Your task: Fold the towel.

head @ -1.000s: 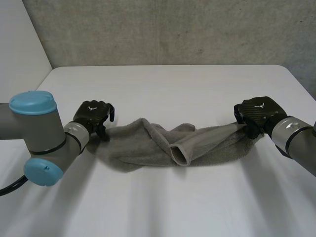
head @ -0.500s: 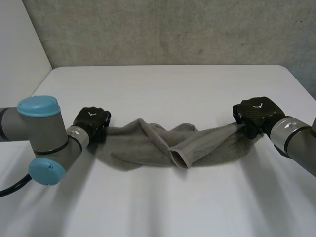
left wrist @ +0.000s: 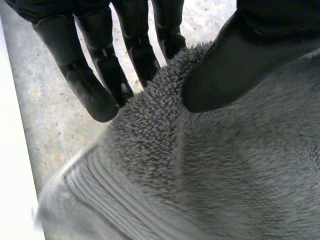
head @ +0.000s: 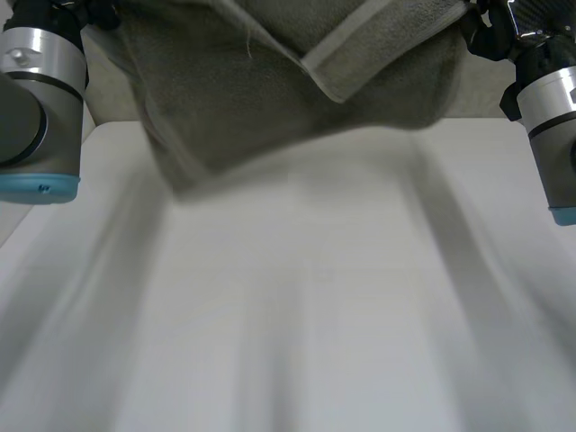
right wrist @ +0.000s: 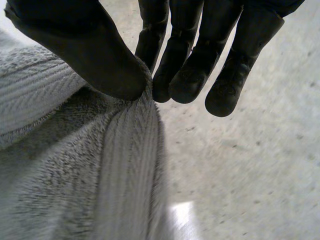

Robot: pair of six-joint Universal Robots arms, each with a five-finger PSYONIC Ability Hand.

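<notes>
**Left hand (left wrist: 235, 60) and right hand (right wrist: 85, 50) each pinch the towel (head: 270, 90), which hangs above the table (head: 315, 315)**

In the left wrist view, the left hand presses its thumb on the towel's fluffy edge and holds it against the fingers (left wrist: 90, 80), which are nearly straight. In the right wrist view, the right hand does the same. Its thumb squeezes a ribbed hem against the nearest finger, and the other fingers stand straight beside it and apart from the cloth.

The head view shows what the wrist views cannot: the white table below, and the grey towel spread wide between the left arm (head: 36, 90) and the right arm (head: 553, 126), sagging in the middle with a hemmed flap folded over its front. The wrist views show the grips themselves, and behind the fingers a grey speckled surface (right wrist: 250, 150).

In the head view, the towel's upper part and most of both hands are cut off at the top edge. Which corner each hand has is hard to make out, and I cannot tell if the towel's lowest part touches the table.
</notes>
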